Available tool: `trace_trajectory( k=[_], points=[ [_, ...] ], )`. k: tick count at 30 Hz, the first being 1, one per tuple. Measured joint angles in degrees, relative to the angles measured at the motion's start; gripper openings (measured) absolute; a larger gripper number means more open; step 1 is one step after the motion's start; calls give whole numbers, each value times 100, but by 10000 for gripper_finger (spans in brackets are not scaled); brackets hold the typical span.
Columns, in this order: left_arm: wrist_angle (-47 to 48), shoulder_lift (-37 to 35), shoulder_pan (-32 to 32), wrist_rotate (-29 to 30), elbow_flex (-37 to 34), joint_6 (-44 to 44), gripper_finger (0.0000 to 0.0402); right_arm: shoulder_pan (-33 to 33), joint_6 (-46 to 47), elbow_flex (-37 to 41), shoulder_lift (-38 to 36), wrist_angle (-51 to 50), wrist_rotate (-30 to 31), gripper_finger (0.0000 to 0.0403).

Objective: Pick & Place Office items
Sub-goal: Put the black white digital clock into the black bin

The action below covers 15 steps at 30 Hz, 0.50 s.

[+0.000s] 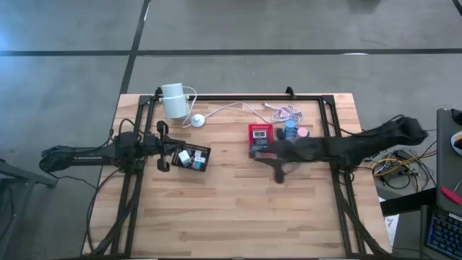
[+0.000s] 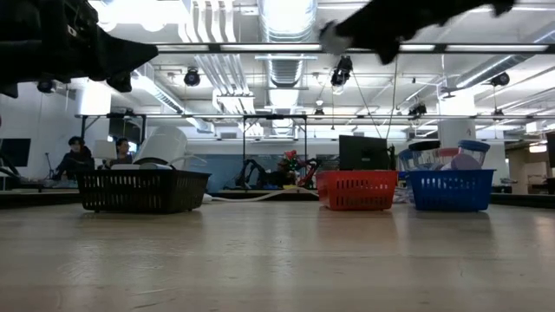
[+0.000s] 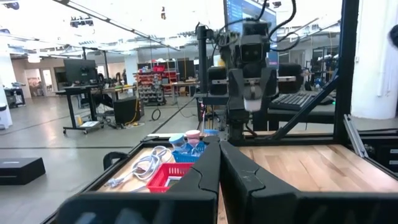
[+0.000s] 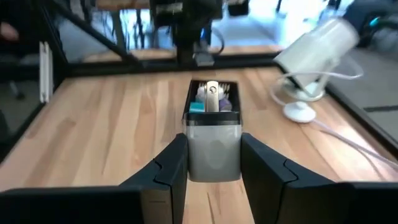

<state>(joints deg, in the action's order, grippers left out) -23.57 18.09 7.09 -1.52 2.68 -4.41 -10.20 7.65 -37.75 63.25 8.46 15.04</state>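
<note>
Office items [image 1: 192, 157], small white and teal pieces, lie in the black basket [image 1: 205, 158] on the pale wooden table [image 1: 231, 209], just beside the left gripper [image 1: 163, 147], whose fingers are pressed together with nothing between them. Near the table's middle, the right gripper [image 4: 213, 155] is raised above the wood and clamps a grey rectangular block [image 4: 213, 151] between its fingers. Farther across stand the red basket [image 1: 260, 134] and blue basket [image 1: 291, 131], then the white cylinder [image 1: 174, 100] with its cable [image 1: 231, 107] and round puck [image 1: 197, 120]. Beyond the table's black frame [image 1: 238, 97] spreads a grey floor [image 1: 303, 25]; the low view shows a bright workshop with ceiling ducts and two people [image 2: 76, 157] seated at the far left.
</note>
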Motion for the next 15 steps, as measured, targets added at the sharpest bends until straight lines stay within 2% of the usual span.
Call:
trace_trajectory(
  k=[6,15],
  points=[
    [2,0,0,-3,-2,-13,10,726,-322,-1542,2105,-149,-951,110],
    [2,0,-2,-13,-7,-13,10,1177,-550,-3645,4559,-523,-1484,110]
  ],
)
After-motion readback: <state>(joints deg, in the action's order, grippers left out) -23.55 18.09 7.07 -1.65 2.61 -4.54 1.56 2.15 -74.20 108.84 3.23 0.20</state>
